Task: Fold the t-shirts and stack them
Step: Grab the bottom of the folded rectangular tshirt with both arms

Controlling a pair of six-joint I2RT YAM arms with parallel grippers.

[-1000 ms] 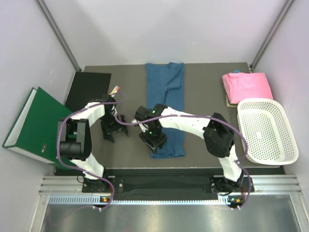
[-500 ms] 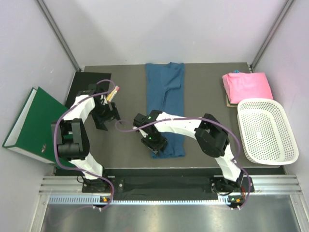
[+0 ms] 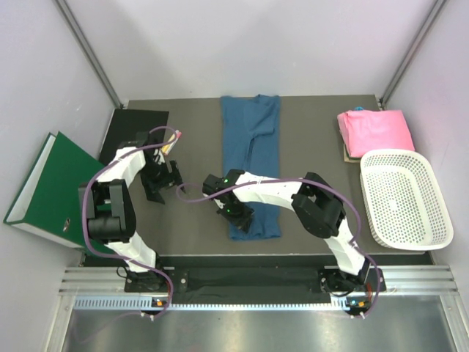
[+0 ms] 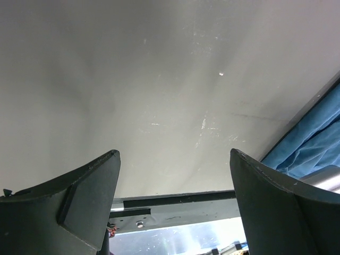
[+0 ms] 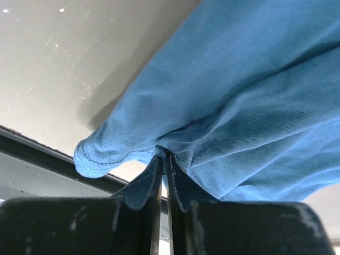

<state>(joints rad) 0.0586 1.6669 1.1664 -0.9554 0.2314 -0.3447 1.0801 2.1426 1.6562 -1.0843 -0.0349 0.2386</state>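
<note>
The teal-blue t-shirt lies folded into a long strip down the middle of the table. My right gripper sits at the strip's near left corner and is shut on the shirt's hem, the blue cloth bunched above the fingertips. My left gripper is open and empty over bare table to the left of the shirt; the shirt's edge shows at the right of the left wrist view. The pink t-shirt lies folded at the back right.
A white mesh basket stands at the right edge, near the pink shirt. A green binder lies at the left, partly off the table, beside a black mat. The table's front rail runs below my left gripper.
My left gripper moved back and left away from the shirt, then settled. My right gripper shifted slightly left at the shirt's near corner and stays closed on the hem.
</note>
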